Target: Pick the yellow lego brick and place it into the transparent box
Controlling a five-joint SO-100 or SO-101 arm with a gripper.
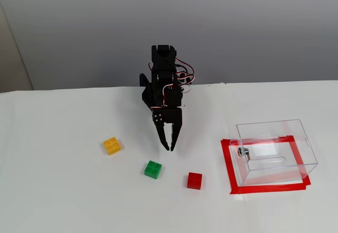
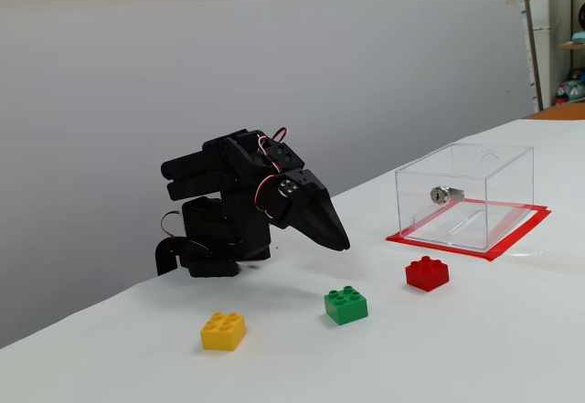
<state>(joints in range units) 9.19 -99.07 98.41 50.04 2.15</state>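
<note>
- While three bricks sit apart on the table [image 1: 53,190], one yellow brick [image 1: 112,145], one green [image 1: 153,169], one red [image 1: 194,180], one clear box [image 1: 274,151] stands on red tape.
- Folded low, the arm points its gripper [image 1: 171,147] down, jaws nearly together, holding nothing.

The arm [image 1: 162,80] is matte black plastic throughout, with red, white and black cables looping beside its joints. Its gripper [image 1: 171,147] has two tapering pointed fingers and small silver screws.

No readable text, label, or number shows anywhere.
</note>
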